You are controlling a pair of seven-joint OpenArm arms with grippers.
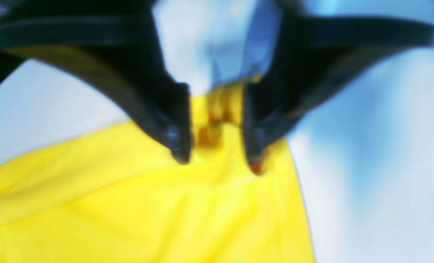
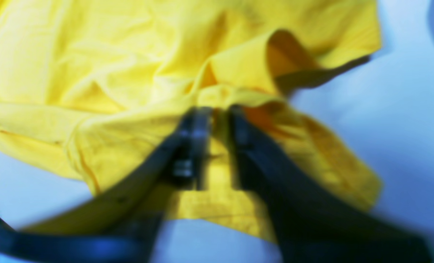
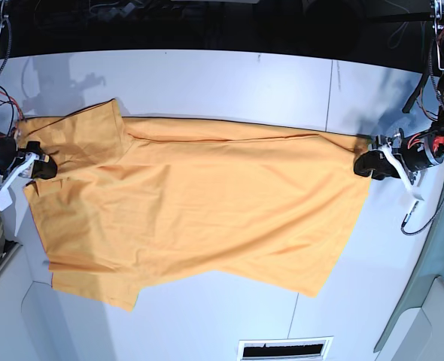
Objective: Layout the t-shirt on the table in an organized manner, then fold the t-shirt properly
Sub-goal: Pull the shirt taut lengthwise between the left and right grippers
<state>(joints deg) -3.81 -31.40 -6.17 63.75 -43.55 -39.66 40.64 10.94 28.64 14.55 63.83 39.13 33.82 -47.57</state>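
Note:
The orange-yellow t-shirt [image 3: 207, 203] lies spread across the white table [image 3: 229, 83], stretched left to right, with its near side wrinkled and uneven. My left gripper [image 3: 369, 164] is at the shirt's right edge. In the left wrist view its jaws [image 1: 220, 160] stand apart over a bunched fold of the t-shirt [image 1: 147, 204]. My right gripper [image 3: 41, 167] is at the shirt's left end, by a sleeve. In the blurred right wrist view this gripper [image 2: 219, 109] has its jaws parted around a ridge of the t-shirt [image 2: 111, 65].
A thin dark seam [image 3: 329, 98] crosses the table on the right. A slotted vent [image 3: 284, 350] sits at the near edge. Cables [image 3: 0, 98] hang at the far left and cables [image 3: 433, 113] at the far right beside the arms.

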